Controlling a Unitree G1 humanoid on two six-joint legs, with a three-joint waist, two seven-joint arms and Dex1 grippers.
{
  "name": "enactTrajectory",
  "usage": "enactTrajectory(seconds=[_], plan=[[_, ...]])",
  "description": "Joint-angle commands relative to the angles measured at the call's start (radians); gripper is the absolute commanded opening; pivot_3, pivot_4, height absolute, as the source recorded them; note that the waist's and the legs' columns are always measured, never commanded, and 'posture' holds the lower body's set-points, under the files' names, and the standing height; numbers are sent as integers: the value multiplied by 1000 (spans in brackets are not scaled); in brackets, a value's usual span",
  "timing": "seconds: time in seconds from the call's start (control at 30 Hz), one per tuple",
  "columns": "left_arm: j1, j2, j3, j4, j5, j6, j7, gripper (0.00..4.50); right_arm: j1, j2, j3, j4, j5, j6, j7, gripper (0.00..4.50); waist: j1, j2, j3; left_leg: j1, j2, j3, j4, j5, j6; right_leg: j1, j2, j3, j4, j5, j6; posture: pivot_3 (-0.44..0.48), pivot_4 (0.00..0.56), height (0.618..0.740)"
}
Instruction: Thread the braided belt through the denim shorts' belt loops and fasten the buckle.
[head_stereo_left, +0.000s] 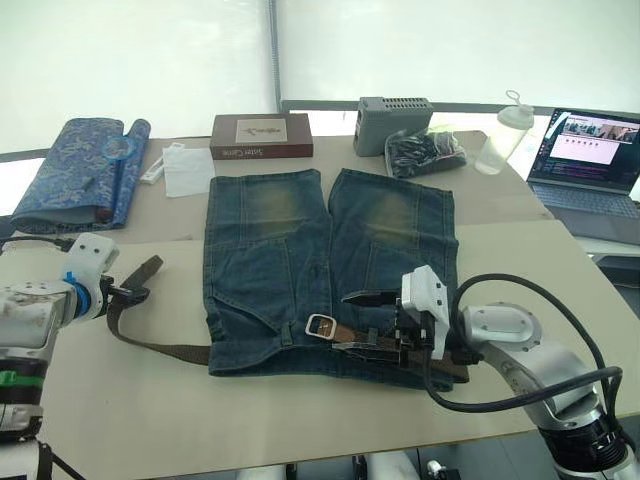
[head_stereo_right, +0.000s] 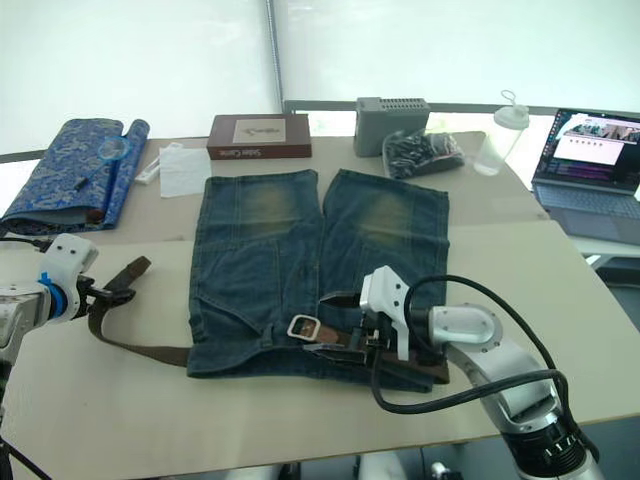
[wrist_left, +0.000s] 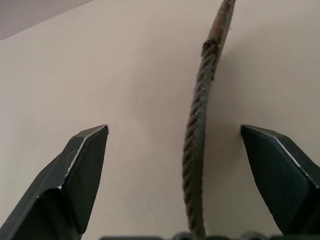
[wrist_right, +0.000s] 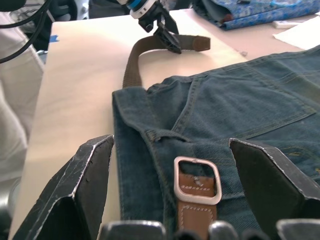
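We look down on a beige table (head_stereo_left: 300, 420) from above the robot's two arms. The denim shorts (head_stereo_left: 320, 270) lie flat in the middle, waistband toward us, legs pointing away.

The brown belt (head_stereo_left: 160, 348) runs along the waistband. Its silver buckle (head_stereo_left: 320, 326) lies on the denim near the waist's middle, and the strap passes right from it under the right gripper (head_stereo_left: 372, 322). On the left the belt comes out past the shorts' edge, crosses bare table and curves up to its free tip beside the left gripper (head_stereo_left: 128, 293). In the right wrist view a belt loop (wrist_right: 161, 136) stands on the waistband just beyond the buckle; we cannot tell which loops the belt passes through.

The right gripper hovers low over the waistband with its fingers wide apart, the buckle and strap lying in the gap between them. The left gripper's fingers are also spread apart; in the left wrist view the braided strap stands on edge between them, touching neither finger.

Along the far edge of the table sit a blue patterned cloth (head_stereo_left: 85, 170) at the left, a white paper (head_stereo_left: 187, 170), a brown box (head_stereo_left: 262, 135), a grey box (head_stereo_left: 392, 122), a clear bag of dark items (head_stereo_left: 425, 152) and a clear bottle (head_stereo_left: 503, 132). A laptop (head_stereo_left: 590, 168) stands open at far right.
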Motion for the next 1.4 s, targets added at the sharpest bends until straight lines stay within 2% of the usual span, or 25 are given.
enactTrajectory(seconds=[0.03,0.13,0.3,0.33,0.43,0.53,0.6,0.63,0.67,0.73,0.87,1.03,1.17,1.4], plan=[[-38,13,-25,73,46,-66,-40,3931,-6,2,-12,-33,2,-19,-12,4056,1,0,0,0,0,0,0,0,0,0,0,0,0,0,0,0,150,740],[-43,11,-34,93,49,-60,-71,2668,-7,0,-12,-27,-7,-20,-25,4056,0,0,0,0,1,0,0,0,0,0,0,0,1,0,0,0,150,740],[-13,10,-22,88,57,-80,-75,202,-15,7,-10,-21,-9,-2,-47,4056,-8,0,0,1,2,0,0,0,0,0,1,0,2,0,0,0,150,740],[4,7,-4,64,50,-93,-68,72,-14,4,-11,-21,-7,4,-49,4056,-9,0,0,1,2,0,0,0,0,0,1,0,2,0,0,0,150,740],[85,5,56,-66,46,-205,-52,72,-9,-6,-12,-26,-2,11,-47,4056,-15,0,0,1,3,0,0,0,0,0,1,1,2,0,0,0,150,740],[265,-3,147,-320,75,-458,-41,72,-2,-15,-16,-29,2,18,-43,4056,-16,0,0,-1,3,0,0,0,0,-2,-6,2,1,0,-1,0,150,740],[361,-25,202,-434,86,-569,-30,72,0,-14,-19,-28,9,24,-44,4056,-14,-1,0,-5,2,0,0,-1,0,-7,-13,2,1,0,-1,0,150,740],[411,-37,219,-476,106,-634,-18,72,-3,-12,-18,-26,12,28,-45,4056,-12,-1,0,-8,2,0,0,-1,0,-11,-16,1,1,1,-2,0,150,740],[482,-47,229,-522,165,-785,-1,72,-4,-9,-11,-21,10,26,-43,4056,-10,-1,0,-11,1,0,0,-1,0,-14,-17,1,1,2,-2,0,150,740],[560,-67,223,-571,223,-930,15,72,-8,-4,2,-12,5,23,-39,4056,-8,0,0,-11,1,0,-1,-1,-1,-14,-17,0,0,2,-2,0,150,740],[585,-138,165,-669,280,-981,53,72,-28,7,28,-1,-2,25,-37,4056,2,0,0,-11,2,0,-1,-1,-1,-14,-17,-2,0,2,-3,0,150,740],[611,-177,49,-724,468,-1011,88,72,-44,16,49,-5,1,40,-40,4056,1,0,0,-9,1,5,0,1,2,-12,-13,-4,0,4,-1,0,150,740],[620,-217,-10,-749,518,-1014,98,72,-45,23,62,-6,13,104,-67,4056,1,0,0,-9,1,6,2,1,2,-12,-6,-3,0,5,0,0,150,740],[678,-165,-20,-712,559,-1081,70,72,-69,43,119,-6,-12,137,-80,4056,-4,0,0,-9,4,7,2,1,2,-12,-3,-3,1,5,-2,0,150,740]])
